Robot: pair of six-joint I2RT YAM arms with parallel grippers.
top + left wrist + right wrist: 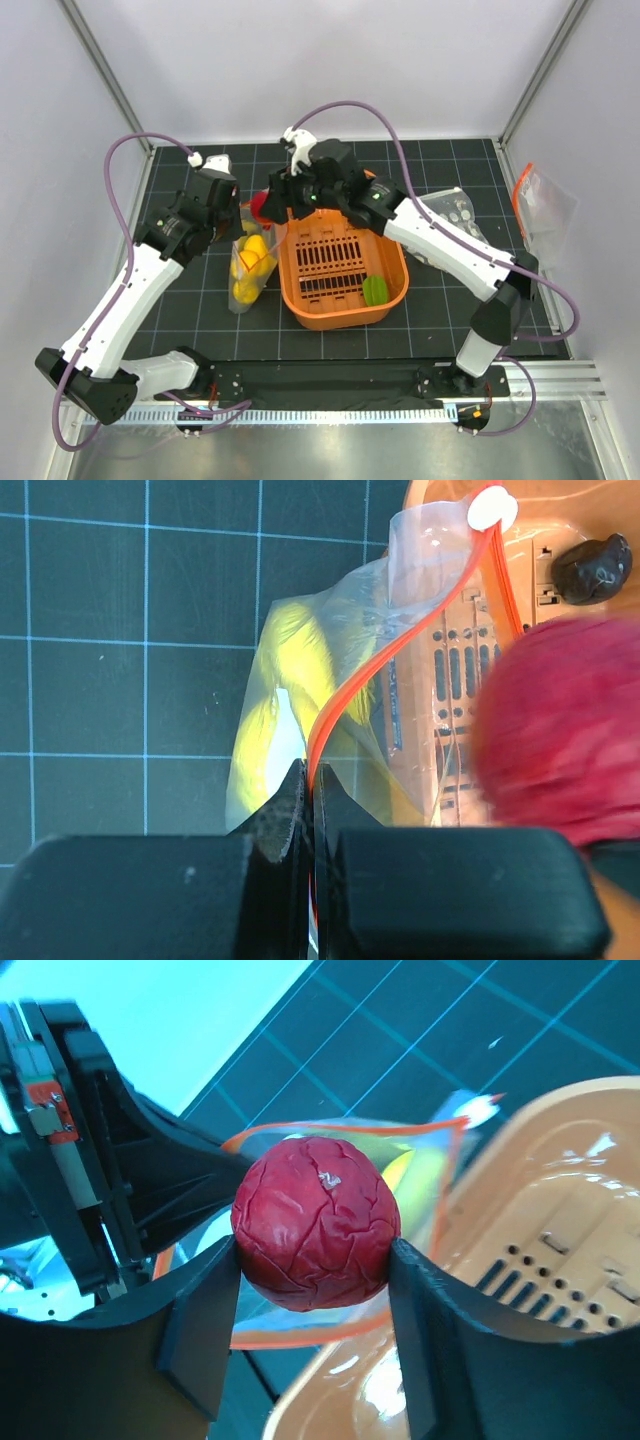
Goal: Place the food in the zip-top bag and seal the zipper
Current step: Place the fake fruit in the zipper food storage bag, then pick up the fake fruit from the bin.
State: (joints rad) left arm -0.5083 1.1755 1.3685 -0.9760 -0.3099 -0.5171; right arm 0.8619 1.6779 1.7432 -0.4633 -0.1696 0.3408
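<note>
The right tool [314, 1252] pinches a wrinkled red toy fruit [315, 1215] between its two fingers, one on each side of it, and holds it just above the open mouth of the zip-top bag [300, 670]. The left tool [312, 780] is pressed together on the zipper [400, 645], gripping the orange-red strip at one end so that the mouth stands up and gapes beside the orange basket [345, 322].

Inside the bag sit several yellow toy pieces [250, 265], and the bag's lower end rests on the black gridded surface [200, 310], clear of the basket's left wall. In the basket a green toy piece [376, 290] lies near the front right corner and a dark purple piece [592, 568] lies toward the far end.

By my reading the task is a bit past halfway: the yellow food is bagged and the red piece is about to go in. The green and purple pieces are not yet bagged, and the zipper is unsealed.
</note>
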